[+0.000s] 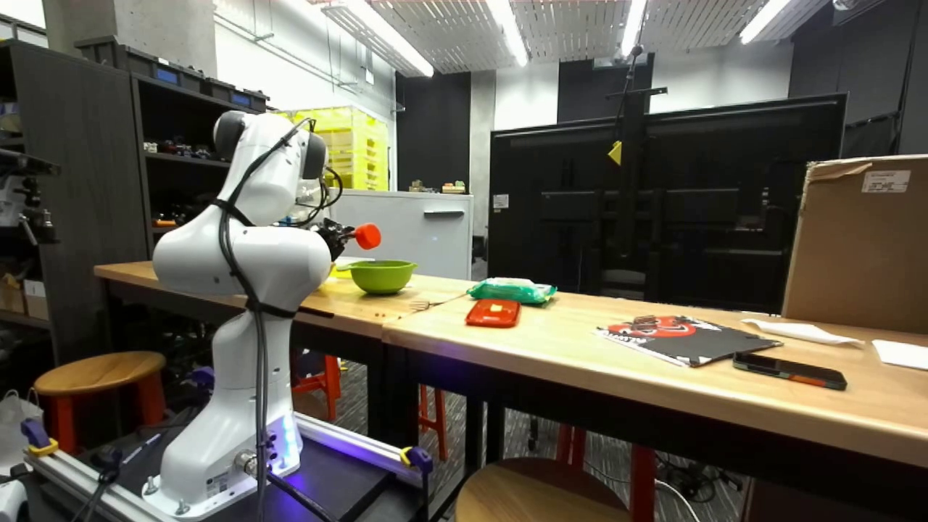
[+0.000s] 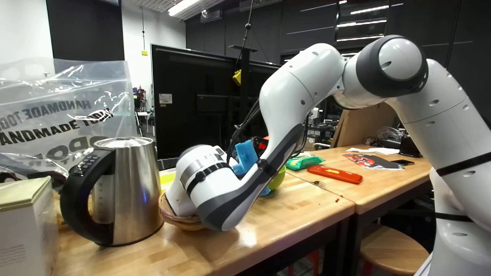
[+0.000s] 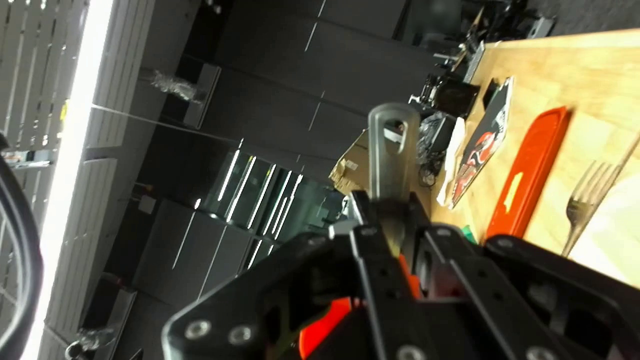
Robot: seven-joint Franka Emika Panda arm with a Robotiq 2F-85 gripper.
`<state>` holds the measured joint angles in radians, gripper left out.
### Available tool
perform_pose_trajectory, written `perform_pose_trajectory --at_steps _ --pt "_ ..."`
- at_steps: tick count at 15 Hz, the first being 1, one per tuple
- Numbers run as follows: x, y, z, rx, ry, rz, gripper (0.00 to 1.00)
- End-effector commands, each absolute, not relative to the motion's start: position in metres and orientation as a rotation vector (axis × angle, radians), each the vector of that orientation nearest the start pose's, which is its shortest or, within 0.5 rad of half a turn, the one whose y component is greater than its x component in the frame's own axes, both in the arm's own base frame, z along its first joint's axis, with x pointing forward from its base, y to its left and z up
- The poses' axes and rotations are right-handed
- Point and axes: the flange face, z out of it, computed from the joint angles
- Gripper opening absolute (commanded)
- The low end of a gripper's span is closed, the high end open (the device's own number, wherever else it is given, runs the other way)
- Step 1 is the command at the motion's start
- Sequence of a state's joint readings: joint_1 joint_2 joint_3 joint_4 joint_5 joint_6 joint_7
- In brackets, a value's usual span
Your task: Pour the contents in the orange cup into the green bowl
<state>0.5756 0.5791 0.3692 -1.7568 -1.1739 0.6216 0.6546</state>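
Observation:
The orange cup is held in the air over the green bowl. It seems tipped sideways; its opening and contents cannot be made out. My gripper is shut on the cup's grey slotted handle, whose end sticks out past the fingertips. Bits of the cup's orange show behind the fingers in the wrist view. The bowl stands upright on the table, just below the cup. In an exterior view the wrist mostly covers the cup and partly hides the green bowl.
A fork, a red case and a green packet lie beyond the bowl. A steel kettle and a wicker basket stand close to the arm. Small red bits lie near the table edge.

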Motion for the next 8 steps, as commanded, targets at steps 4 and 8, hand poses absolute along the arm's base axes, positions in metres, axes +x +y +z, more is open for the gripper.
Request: perform_pose_trajectory --at_steps 4,8 --pt "0.456 0.222 0.429 1.526 -0.114 -0.309 0.04" --pt "0.473 0.163 0.484 1.712 -0.248 -0.318 0.04"
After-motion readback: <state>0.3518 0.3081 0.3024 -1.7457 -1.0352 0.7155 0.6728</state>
